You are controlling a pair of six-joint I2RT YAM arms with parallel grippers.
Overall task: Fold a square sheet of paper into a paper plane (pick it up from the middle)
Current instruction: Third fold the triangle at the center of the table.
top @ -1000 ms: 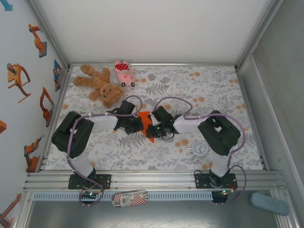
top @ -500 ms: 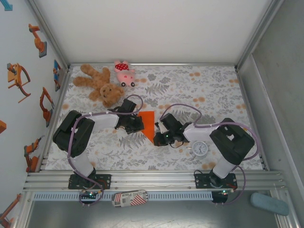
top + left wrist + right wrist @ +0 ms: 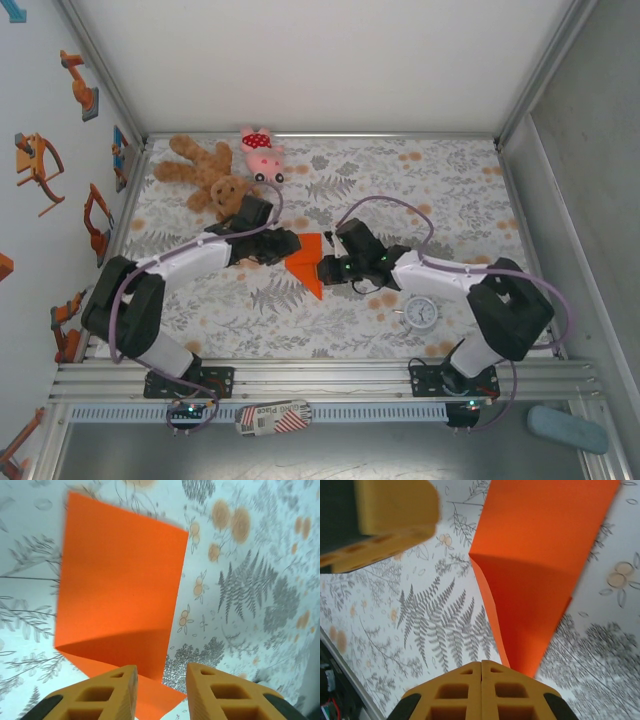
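Note:
The orange sheet of paper (image 3: pixel 306 262) lies mid-table, folded into a wedge that narrows to a point toward the near edge. My left gripper (image 3: pixel 284 246) is at its left edge, and in the left wrist view the paper (image 3: pixel 120 590) spreads beyond the gripper (image 3: pixel 161 680), which is open with a corner of a lower layer showing in the gap. My right gripper (image 3: pixel 326 268) sits at the paper's right side. In the right wrist view it (image 3: pixel 481 667) is shut, and the paper's (image 3: pixel 540 565) narrow tip runs under its right finger (image 3: pixel 520 690).
A brown teddy bear (image 3: pixel 210 180) and a pink plush pig (image 3: pixel 262 153) lie at the back left. A small white clock (image 3: pixel 421 313) stands near the right arm's elbow. The floral tablecloth (image 3: pixel 450 190) is bare at the back right. Metal rails (image 3: pixel 320 375) line the near edge.
My left jaws have opened and the left arm has risen. My right gripper rose at the paper's right side. The paper shifted slightly.

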